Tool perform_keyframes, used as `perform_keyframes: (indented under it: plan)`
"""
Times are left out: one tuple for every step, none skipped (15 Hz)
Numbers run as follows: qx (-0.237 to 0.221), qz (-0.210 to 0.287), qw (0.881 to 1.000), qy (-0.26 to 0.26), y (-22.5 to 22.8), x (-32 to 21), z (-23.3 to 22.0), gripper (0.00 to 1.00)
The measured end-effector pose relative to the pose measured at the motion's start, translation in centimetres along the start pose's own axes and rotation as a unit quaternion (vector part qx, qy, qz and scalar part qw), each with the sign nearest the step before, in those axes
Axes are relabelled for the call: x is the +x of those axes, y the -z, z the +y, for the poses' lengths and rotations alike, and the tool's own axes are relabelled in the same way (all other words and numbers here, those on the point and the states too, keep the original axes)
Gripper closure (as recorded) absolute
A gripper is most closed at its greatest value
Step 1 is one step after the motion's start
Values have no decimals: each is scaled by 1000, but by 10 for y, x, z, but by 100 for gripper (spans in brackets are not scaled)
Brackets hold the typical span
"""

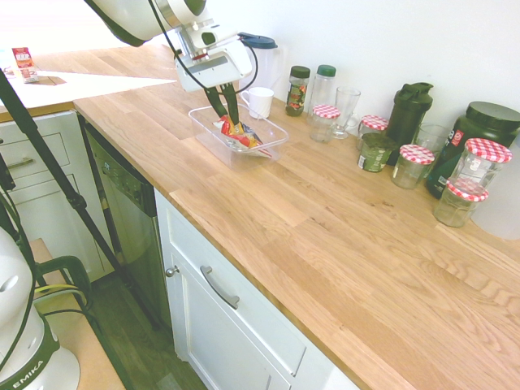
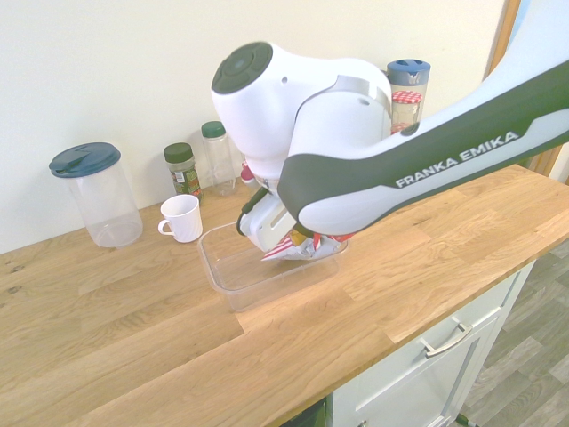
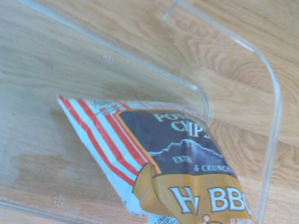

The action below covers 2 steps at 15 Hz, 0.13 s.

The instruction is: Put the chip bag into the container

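From the first exterior view, the gripper (image 1: 227, 104) is hanging just above the container (image 1: 213, 130), its dark fingers pointing down at the chip bag (image 1: 241, 134), which is still between the fingertips, over and partly in the clear tub on the worktop (image 1: 325, 236). The fingers are looking slightly parted around the bag's top, but I cannot tell whether they are pinching it or letting go. A white mug (image 1: 261, 101) is standing just behind the tub.

From the second exterior view, the arm is covering most of the gripper; the chip bag (image 2: 298, 249) is showing partly inside the container (image 2: 222, 267).

In the wrist view, the chip bag (image 3: 159, 158) is hanging from the gripper over the container (image 3: 273, 93). The placing is looking nearly done; only a clear release and withdrawal are remaining.
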<state>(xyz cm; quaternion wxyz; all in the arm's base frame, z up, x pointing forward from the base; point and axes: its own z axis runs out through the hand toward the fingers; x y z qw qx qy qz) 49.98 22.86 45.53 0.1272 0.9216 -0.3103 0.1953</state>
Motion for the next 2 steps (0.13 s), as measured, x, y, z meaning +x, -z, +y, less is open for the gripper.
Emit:
perform_keyframes:
  plan:
    - [20, -8, 1000, -11, 18, 4, 10, 0]
    - [41, -22, 999, -18, 34, 9, 24, 0]
